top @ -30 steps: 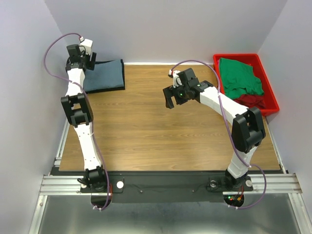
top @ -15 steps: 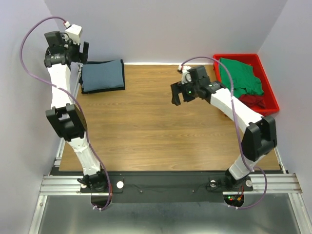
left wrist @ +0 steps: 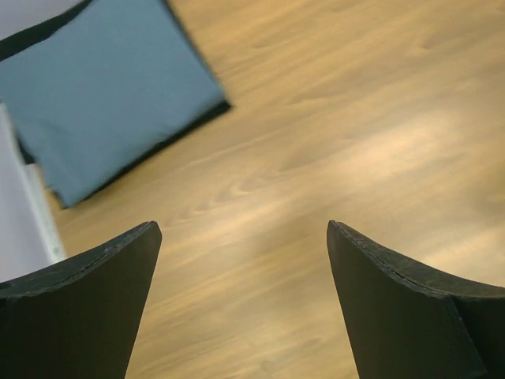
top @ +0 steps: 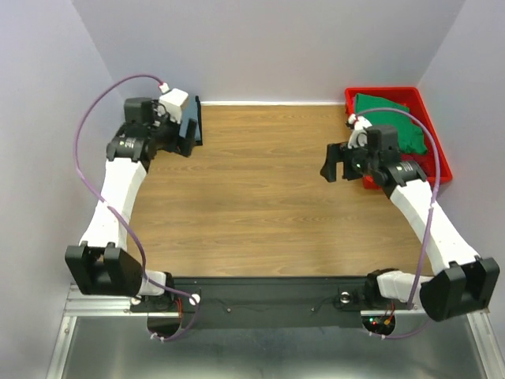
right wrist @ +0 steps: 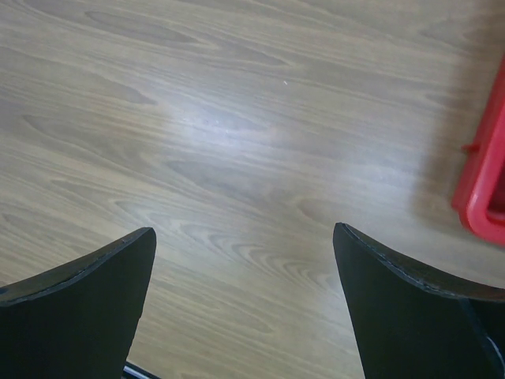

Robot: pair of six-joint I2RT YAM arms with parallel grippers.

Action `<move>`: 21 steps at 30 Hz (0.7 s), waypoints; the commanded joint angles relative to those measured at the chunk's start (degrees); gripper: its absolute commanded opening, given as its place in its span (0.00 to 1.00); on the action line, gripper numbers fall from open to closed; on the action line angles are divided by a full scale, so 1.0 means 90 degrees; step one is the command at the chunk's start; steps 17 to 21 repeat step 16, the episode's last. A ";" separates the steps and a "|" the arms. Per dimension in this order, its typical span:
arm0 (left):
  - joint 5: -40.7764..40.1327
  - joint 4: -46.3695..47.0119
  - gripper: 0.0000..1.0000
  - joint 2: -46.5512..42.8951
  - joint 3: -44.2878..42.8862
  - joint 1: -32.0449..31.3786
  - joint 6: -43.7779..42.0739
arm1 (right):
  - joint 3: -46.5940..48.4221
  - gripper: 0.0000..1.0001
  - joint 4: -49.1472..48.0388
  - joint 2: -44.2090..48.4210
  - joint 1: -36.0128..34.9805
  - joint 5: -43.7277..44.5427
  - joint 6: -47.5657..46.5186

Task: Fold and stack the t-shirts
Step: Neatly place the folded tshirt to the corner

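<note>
Top view: brown wood-grain laminate table [top: 252, 205], boxed in by pale grey-lavender walls [top: 268, 47] on three sides. Black base plate [top: 268, 294] runs along the near edge and carries both arm bases. The left gripper [top: 188, 136] is at the far-left corner, well above the table, fingers spread, holding nothing. Its wrist hides most of what lies in that corner. The right gripper [top: 338, 163] hangs over bare wood just left of the rigid red plastic tray [top: 394, 91], fingers spread with nothing between them. The tray sits at the far-right corner. A crumpled green cloth t-shirt [top: 390, 114] lies in it, unfolded, partly behind the right forearm.

Left wrist view: looks down at the wood. The two black left fingers [left wrist: 79, 316] stand wide apart at the bottom with only table between them. A slate blue-grey cloth t-shirt [left wrist: 102, 95], folded to a flat rectangle, lies on the table up-left of the fingers. It is clear of them and close to the table's edge. A black cloth edge [left wrist: 189, 129] shows under it along its sides; cannot tell whether that is a second shirt. A pale strip [left wrist: 24, 221] borders the wood on the left.

Right wrist view: the black right fingers [right wrist: 79, 316] are wide apart over bare wood with a soft glare patch [right wrist: 205, 126]. A corner of the red tray shows at the right edge, apart from the fingers.
</note>
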State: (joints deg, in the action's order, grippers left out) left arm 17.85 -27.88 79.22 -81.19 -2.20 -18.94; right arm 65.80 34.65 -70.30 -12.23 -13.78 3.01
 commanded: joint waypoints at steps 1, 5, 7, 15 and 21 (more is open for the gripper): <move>-0.0246 0.0158 0.99 -0.0831 0.0845 -0.0263 0.0492 | -0.0609 1.00 0.0037 0.0680 0.0391 -0.0137 0.0114; -0.0167 0.0275 0.99 -0.1446 0.1685 -0.0342 0.0620 | -0.1176 1.00 -0.0129 0.1277 0.1289 -0.1228 0.0524; -0.0137 0.0208 0.99 -0.1604 0.2007 -0.0352 0.0668 | -0.1392 1.00 -0.0256 0.1666 0.1329 -0.1321 0.0564; -0.0167 0.0041 0.99 -0.2220 0.2575 -0.0391 0.0688 | -0.1422 1.00 -0.0306 0.1991 0.1476 -0.1330 0.0506; -0.0147 0.0041 0.99 -0.2278 0.2595 -0.0391 0.0775 | -0.1422 1.00 -0.0306 0.2001 0.1476 -0.1340 0.0506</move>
